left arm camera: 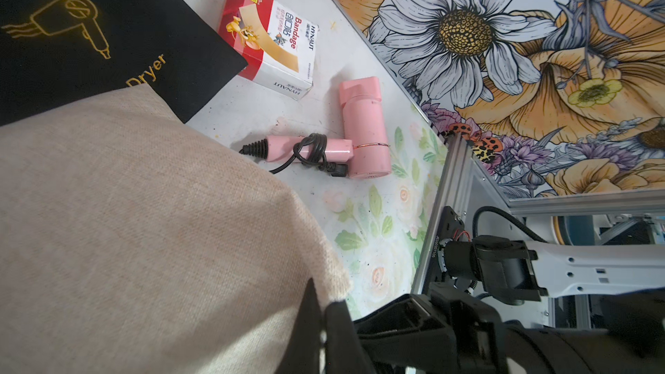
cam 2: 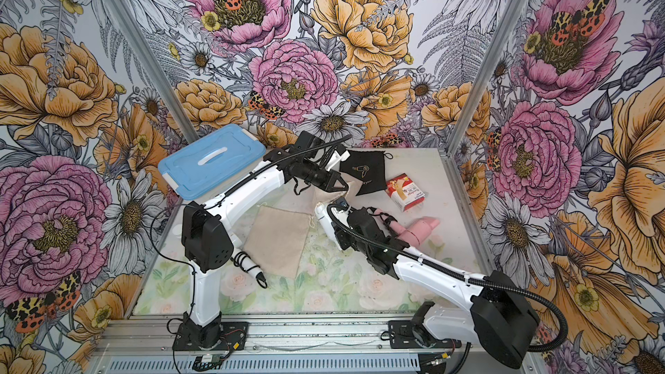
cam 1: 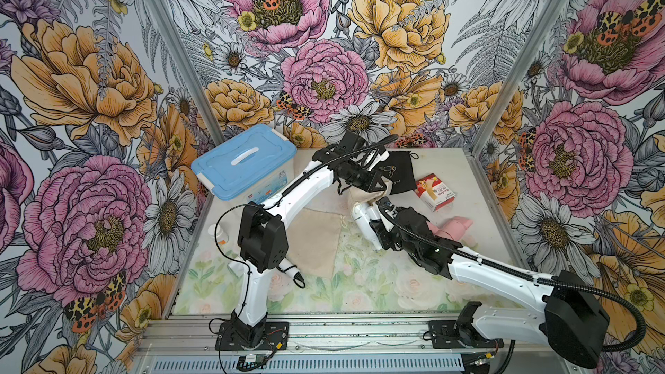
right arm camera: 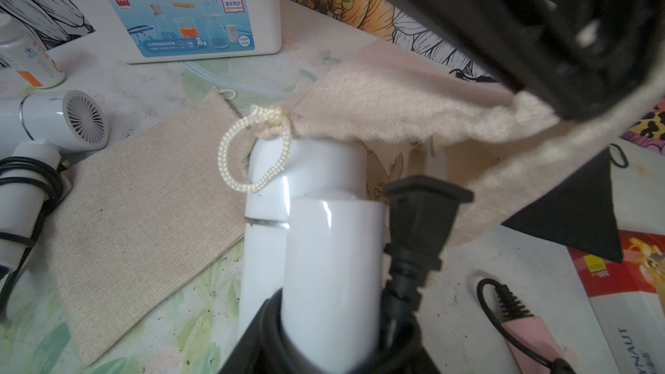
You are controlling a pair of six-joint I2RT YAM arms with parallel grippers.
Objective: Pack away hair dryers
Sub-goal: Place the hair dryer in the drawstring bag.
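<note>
Aluminium rail (cam 1: 360,332) up front, rose-print tabletop (cam 1: 378,289), flowered walls (cam 1: 324,48). Left gripper (cam 2: 342,187) pinching beige pouch (left arm camera: 144,228), right gripper (cam 1: 378,233) clamping white hair dryer (right arm camera: 313,210).

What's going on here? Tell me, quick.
The right jaws grip a white hair dryer by its handle, its rear end at the mouth of a beige pouch that the left jaws hold up by the rim. A pink hair dryer and a second white hair dryer lie unpacked on the table.

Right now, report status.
Left gripper shut on beige pouch rim. Right gripper shut on white hair dryer, rear end at pouch mouth. Drawstring loop draped across rear end.
</note>
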